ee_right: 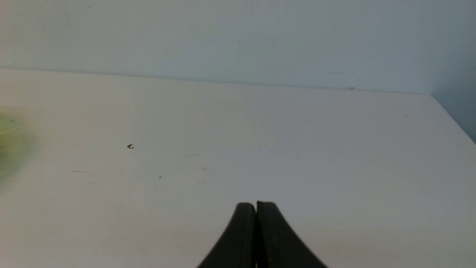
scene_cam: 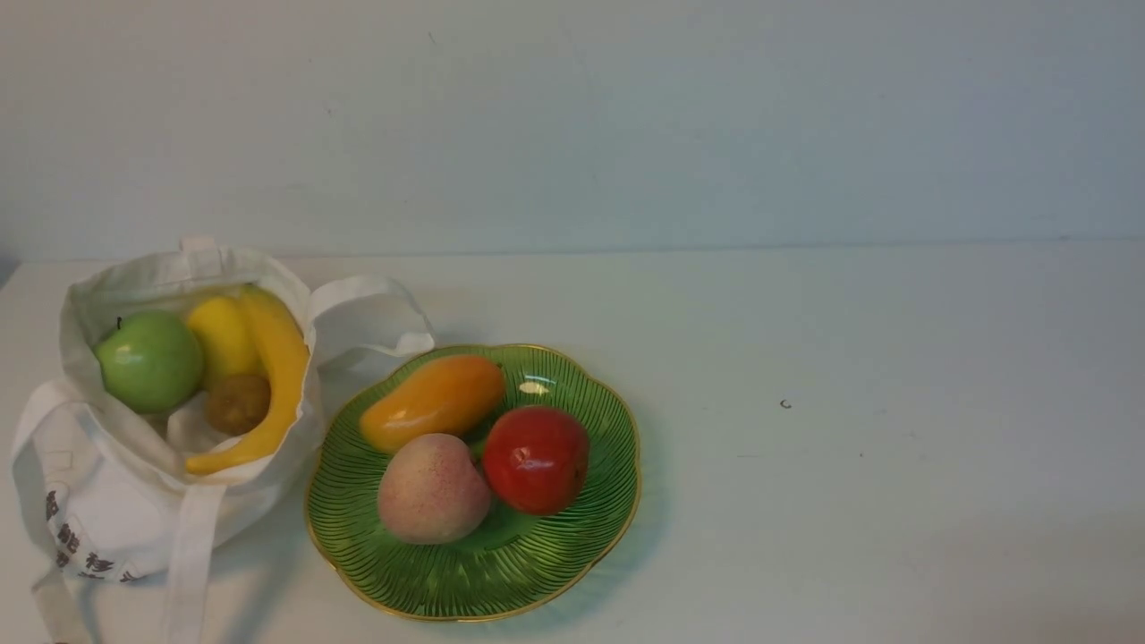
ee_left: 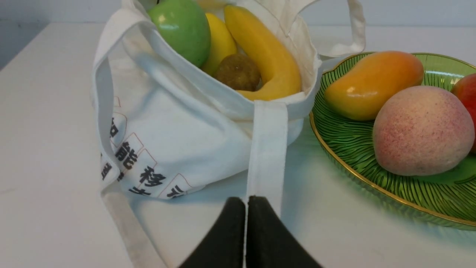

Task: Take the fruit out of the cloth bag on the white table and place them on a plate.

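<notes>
The white cloth bag (scene_cam: 116, 501) sits open at the front left of the white table (scene_cam: 850, 447). In it lie a green apple (scene_cam: 149, 360), a yellow lemon (scene_cam: 222, 338), a banana (scene_cam: 273, 376) and a brown kiwi (scene_cam: 238, 403). The green plate (scene_cam: 572, 555) to its right holds a mango (scene_cam: 434, 401), a peach (scene_cam: 433, 488) and a red apple (scene_cam: 535, 459). Neither gripper shows in the front view. My left gripper (ee_left: 246, 203) is shut and empty, just short of the bag's strap (ee_left: 267, 149). My right gripper (ee_right: 256, 206) is shut and empty over bare table.
The wall (scene_cam: 572, 116) runs along the table's far edge. A tiny dark speck (scene_cam: 784, 404) lies right of the plate. In the right wrist view the table's right edge (ee_right: 452, 117) shows, and a green blur (ee_right: 9, 145) sits at the frame's side.
</notes>
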